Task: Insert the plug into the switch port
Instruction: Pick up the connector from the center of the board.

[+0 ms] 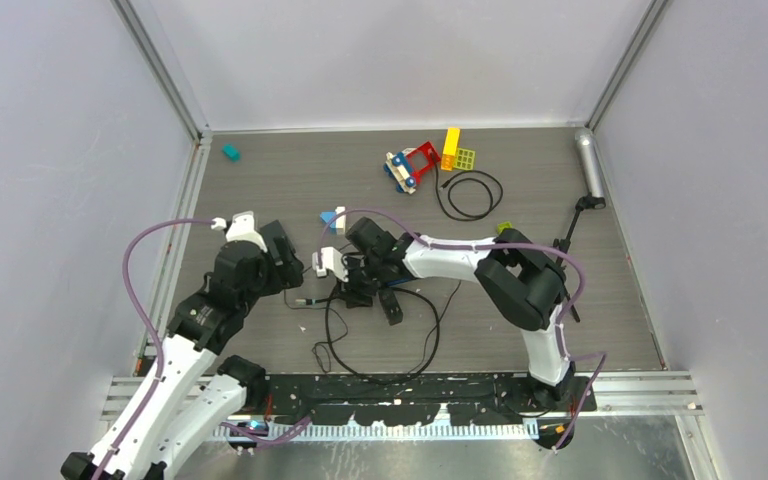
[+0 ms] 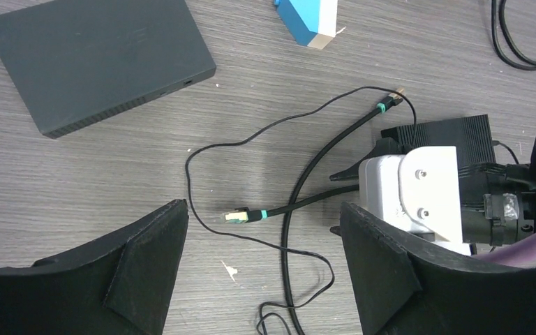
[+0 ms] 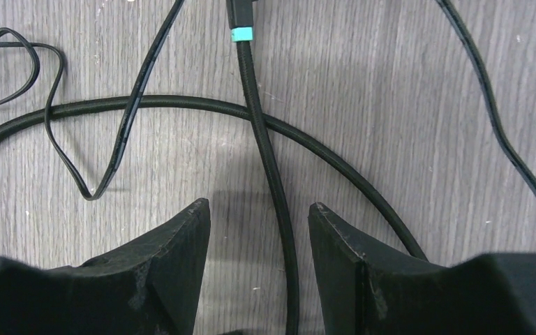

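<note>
Black rubbery cable point(image 1: 332, 345) loops over the grey wood-grain surface point(image 1: 610, 320) nearest the arm bases, tangled with a thinner black wire point(image 2: 202, 139). Right fingers point(image 3: 171, 258) are released and spread, straddling the thick cable without pinching it, with a gap on either side. The cable runs straight out ahead of them to a teal band, then the gold-tipped black plug point(image 2: 239, 217). Left fingers point(image 2: 146, 251) are also released, wide apart, holding nothing. The plug lies loose on the surface between and just ahead of them, its long axis running from one finger toward the other, tip pointing away from the right arm. My judgement is that the right arm is better lined up on the cable, while the left would close on the plug's ends unless its wrist turns. A small black ribbed box point(image 2: 453, 136) and a second teal-banded connector point(image 2: 384, 107) sit near the right wrist. Beyond the plug, well apart from it on the left arm's side, lies the flat dark grey slab of the switch point(image 2: 91, 56), no port showing in the side wall facing the plug. The thin wire crosses the ground between them and could snag. From overhead the left arm hides the switch. Farther off are a blue-and-white block point(image 2: 310, 17), coloured plastic toy pieces point(image 1: 425, 158), a coiled black cord point(image 1: 472, 193) and a silver cylinder point(image 1: 590, 160).
</note>
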Robot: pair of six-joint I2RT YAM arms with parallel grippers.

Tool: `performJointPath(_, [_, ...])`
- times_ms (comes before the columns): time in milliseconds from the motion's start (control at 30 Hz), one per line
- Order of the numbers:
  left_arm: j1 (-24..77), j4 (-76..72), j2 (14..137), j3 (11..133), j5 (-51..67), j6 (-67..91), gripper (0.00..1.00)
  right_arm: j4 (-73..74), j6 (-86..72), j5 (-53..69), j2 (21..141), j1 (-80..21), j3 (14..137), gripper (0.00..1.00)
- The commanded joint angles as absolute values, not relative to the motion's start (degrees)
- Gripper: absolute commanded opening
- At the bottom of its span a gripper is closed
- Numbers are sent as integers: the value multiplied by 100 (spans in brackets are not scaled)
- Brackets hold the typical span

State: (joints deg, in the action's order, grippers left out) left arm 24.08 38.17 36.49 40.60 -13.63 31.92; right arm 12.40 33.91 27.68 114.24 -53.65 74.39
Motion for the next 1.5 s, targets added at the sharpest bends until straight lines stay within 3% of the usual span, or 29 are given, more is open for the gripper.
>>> performJointPath(0, [2381,3764,3670,4140,-1301,3081,82,1194,3561,2634,11464,-5467,7664,59])
performJointPath(233, [2374,3707,3708,4126,-1301,3079,82,1295,3792,2175,11690,-5638,7686,54])
performJointPath(267, [2375,3703,3715,4124,-1305,3078,82,1248,3788,2060,11708,-5656,7670,48])
performJointPath(367, [2375,3664,3733,4123,-1327,3094,82,998,3671,1612,11697,-5677,7518,19])
performJointPath(433, [2376,3631,3751,4122,-1340,3108,82,740,3595,1287,11587,-5677,7285,10])
performJointPath(533, [2373,3560,3799,4122,-1366,3124,82,354,3461,1021,11240,-5626,6826,4])
performJointPath(767, [2381,2735,4196,4090,-1050,3050,77,-198,2607,836,10160,-5062,5847,1])
performJointPath(1000, [2431,1799,5431,4220,-238,2968,70,-441,1784,573,9363,-4502,5045,1])
performJointPath(1333, [3975,458,7080,4170,-533,1935,71,-795,919,473,8979,-4035,4623,1])
performJointPath(1467, [4052,-129,7493,4132,-532,1497,71,-946,326,620,8963,-3844,4573,1])
